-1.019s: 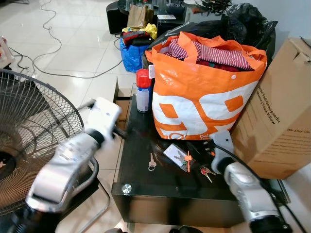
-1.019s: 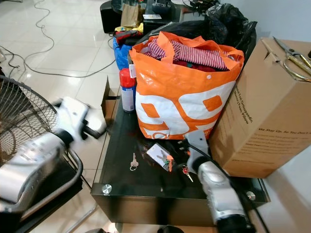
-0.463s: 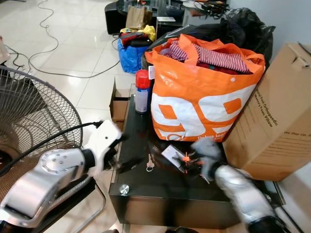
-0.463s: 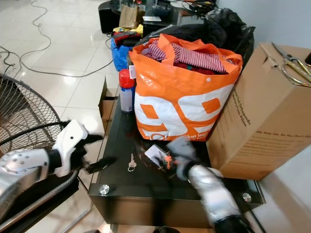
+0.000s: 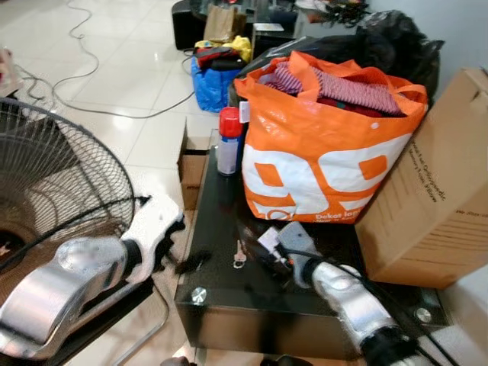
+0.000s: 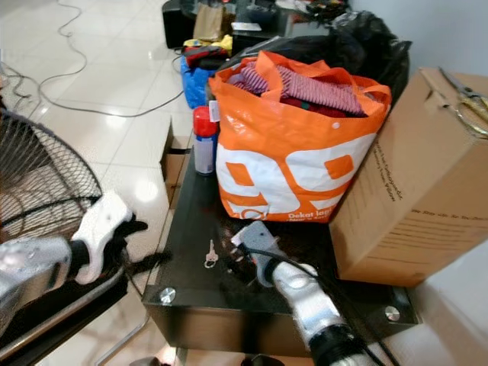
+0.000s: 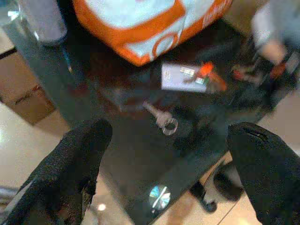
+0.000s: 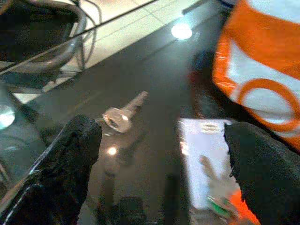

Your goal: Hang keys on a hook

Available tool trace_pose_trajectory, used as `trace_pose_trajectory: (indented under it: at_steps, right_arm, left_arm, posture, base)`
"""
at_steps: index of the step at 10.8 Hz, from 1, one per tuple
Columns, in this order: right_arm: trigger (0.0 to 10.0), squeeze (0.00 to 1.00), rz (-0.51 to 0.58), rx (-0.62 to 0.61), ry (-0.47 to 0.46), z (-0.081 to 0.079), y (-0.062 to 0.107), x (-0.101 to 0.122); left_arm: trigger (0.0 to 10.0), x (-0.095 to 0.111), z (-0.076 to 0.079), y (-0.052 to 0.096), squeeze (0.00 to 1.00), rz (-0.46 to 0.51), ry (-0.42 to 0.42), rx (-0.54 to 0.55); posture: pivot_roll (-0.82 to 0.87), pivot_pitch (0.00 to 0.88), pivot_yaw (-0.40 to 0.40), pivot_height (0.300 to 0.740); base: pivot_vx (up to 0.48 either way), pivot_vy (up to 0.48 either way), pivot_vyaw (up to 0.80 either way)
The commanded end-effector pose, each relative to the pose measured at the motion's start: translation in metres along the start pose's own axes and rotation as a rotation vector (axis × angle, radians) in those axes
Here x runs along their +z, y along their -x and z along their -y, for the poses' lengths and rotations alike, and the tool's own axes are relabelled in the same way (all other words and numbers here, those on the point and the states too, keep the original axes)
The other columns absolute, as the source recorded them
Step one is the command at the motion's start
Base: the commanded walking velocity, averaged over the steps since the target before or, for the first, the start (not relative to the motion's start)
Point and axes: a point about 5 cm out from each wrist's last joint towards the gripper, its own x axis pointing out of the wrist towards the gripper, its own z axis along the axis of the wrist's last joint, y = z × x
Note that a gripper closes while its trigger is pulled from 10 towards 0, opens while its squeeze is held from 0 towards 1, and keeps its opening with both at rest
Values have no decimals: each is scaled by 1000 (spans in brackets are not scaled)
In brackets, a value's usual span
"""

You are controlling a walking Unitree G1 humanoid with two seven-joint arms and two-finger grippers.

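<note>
Both pairs of jaws stood wide apart and held nothing: the right gripper (image 8: pixel 159 159) hung low over the black glass table (image 5: pixel 229 297), just above a white tag (image 8: pixel 206 159) with an orange piece (image 7: pixel 206 70) and some keys, while the left gripper (image 7: pixel 164 154) hovered at the table's near left edge, by the fan (image 5: pixel 53 191). A single silver key (image 5: pixel 239 255) lay flat on the glass between the two grippers, untouched. Behind it stood an orange bag (image 5: pixel 328 145) stuffed with clothes, a red-capped spray can (image 5: pixel 228 141) and a cardboard box (image 5: pixel 435 191). Judging by this, the task had barely started: no key was gripped or lifted, and I could make out no hook, so picking up, carrying and hanging all remained.
</note>
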Motion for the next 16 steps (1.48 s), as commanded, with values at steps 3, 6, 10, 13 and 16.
trace_pose_trajectory:
  at_steps: [3, 6, 10, 13, 16]
  right_arm:
    - [10000, 0, -2, 0, 64, 6, 0, 2]
    - [10000, 0, 16, 12, 116, 16, 8, 4]
    - [10000, 1000, 4, 119, 109, 5, 7, 1]
    - [10000, 1000, -13, 65, 49, 3, -3, -2]
    - [10000, 718, 38, 232, 70, -30, -16, 10]
  left_arm:
    - [10000, 8, 3, 1, 0, 17, -21, 3]
    - [10000, 15, 16, -5, 0, 61, 11, -53]
    - [10000, 8, 19, -3, 0, 22, -16, -62]
    - [10000, -8, 15, 7, 0, -50, -43, -22]
    - [10000, -16, 20, 11, 0, -81, -57, -25]
  posture:
    - [69, 114, -73, 740]
    - [18, 131, -104, 740]
    - [6, 154, -107, 740]
    - [29, 189, -121, 740]
    - [35, 197, -128, 740]
  base:
    - [0, 0, 0]
    - [0, 0, 0]
    - [0, 0, 0]
    - [0, 0, 0]
    - [0, 0, 0]
